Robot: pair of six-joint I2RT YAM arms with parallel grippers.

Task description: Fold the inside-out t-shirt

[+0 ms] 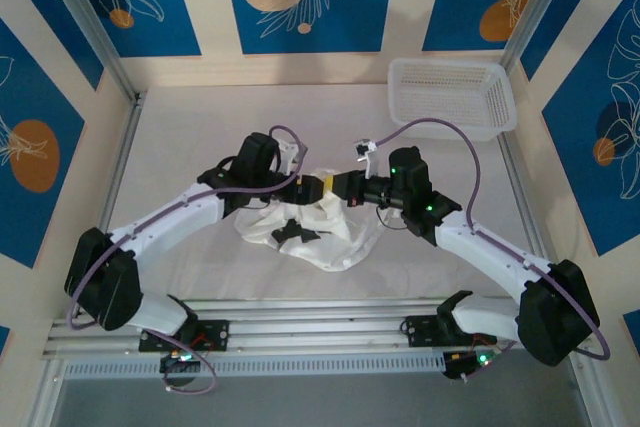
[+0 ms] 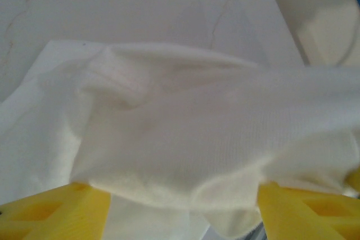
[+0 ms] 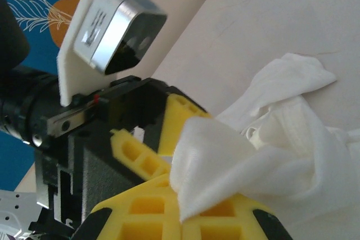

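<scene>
One basket (image 1: 450, 119) overhead; up close, right gripper (image 3: 183, 211) pinches t-shirt (image 3: 281, 155).

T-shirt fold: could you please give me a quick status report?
Left gripper open against the t-shirt. Right gripper shut on it. Shirt bunched, not folded. Basket far right, clear of the work.

White t-shirt (image 1: 322, 239) lies crumpled, one fold apparently raised.
</scene>
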